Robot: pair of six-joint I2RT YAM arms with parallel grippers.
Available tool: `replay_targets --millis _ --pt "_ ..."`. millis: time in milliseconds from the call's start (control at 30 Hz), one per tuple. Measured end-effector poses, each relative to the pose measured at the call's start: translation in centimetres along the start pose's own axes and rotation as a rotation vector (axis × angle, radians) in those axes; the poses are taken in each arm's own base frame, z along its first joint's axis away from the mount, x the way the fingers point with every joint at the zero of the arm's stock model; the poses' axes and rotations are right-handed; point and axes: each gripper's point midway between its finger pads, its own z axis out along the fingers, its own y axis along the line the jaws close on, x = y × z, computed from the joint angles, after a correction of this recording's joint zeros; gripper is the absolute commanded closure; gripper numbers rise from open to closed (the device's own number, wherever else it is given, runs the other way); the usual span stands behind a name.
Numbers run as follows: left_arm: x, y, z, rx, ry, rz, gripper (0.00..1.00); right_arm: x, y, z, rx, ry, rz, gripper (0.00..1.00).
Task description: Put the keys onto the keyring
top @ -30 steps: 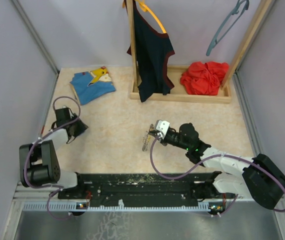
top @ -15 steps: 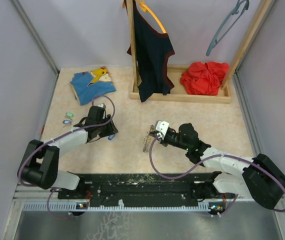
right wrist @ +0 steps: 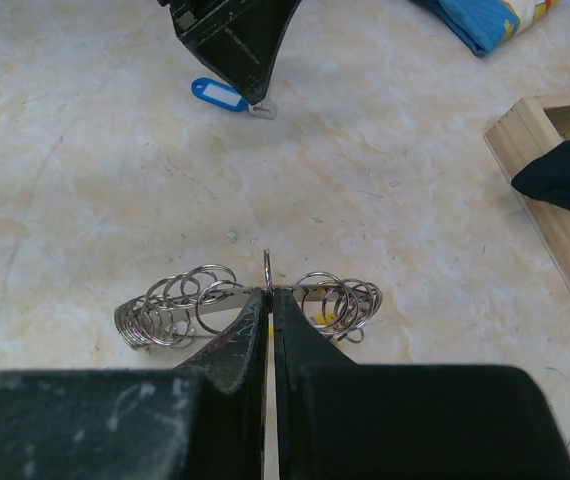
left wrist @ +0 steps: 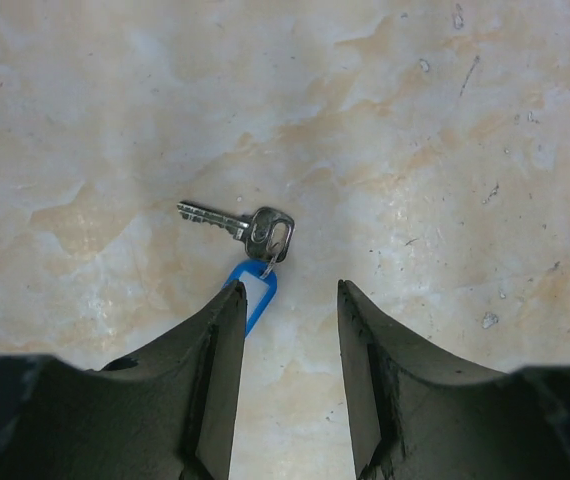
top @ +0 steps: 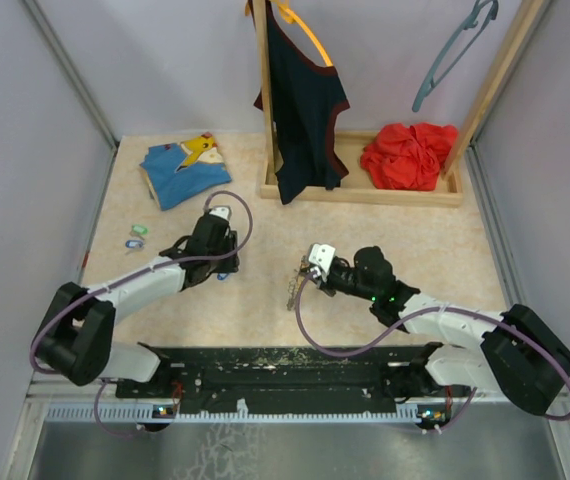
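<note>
Near the middle of the desk (top: 265,225), the right pincer (right wrist: 268,290) is clamped tight on the keyring (right wrist: 267,262). It holds the thin wire loop upright and edge-on over a bunched cluster of wire rings (right wrist: 180,300) held up above the surface. To its left, the left pincer (left wrist: 287,298) hangs partly spread and empty, tips down. A metal key (left wrist: 240,223) with a blue tag (left wrist: 255,295) lies flat just ahead of its fingers (left wrist: 215,360), which hide part of the tag. Farther left, near the side wall, a mint-green key (top: 138,230) and a blue key (top: 133,242) lie close together. Along the far side are a folded blue garment (top: 183,165), a wooden stand (top: 365,193) hung with a dark top (top: 303,110), and a red cloth (top: 410,155).
</note>
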Motion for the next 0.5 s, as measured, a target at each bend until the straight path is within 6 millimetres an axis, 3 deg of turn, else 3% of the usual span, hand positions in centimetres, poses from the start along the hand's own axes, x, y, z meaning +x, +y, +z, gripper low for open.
replay_targets --millis 200,500 --pt "0.7 -0.4 1.2 -0.002 0.009 0.123 0.56 0.3 0.1 0.0 -0.006 0.011 -0.001 1.0" --pt "0.7 0.0 2.7 -0.036 0.038 0.202 0.68 0.0 0.0 0.1 -0.011 0.012 -0.005 1.0"
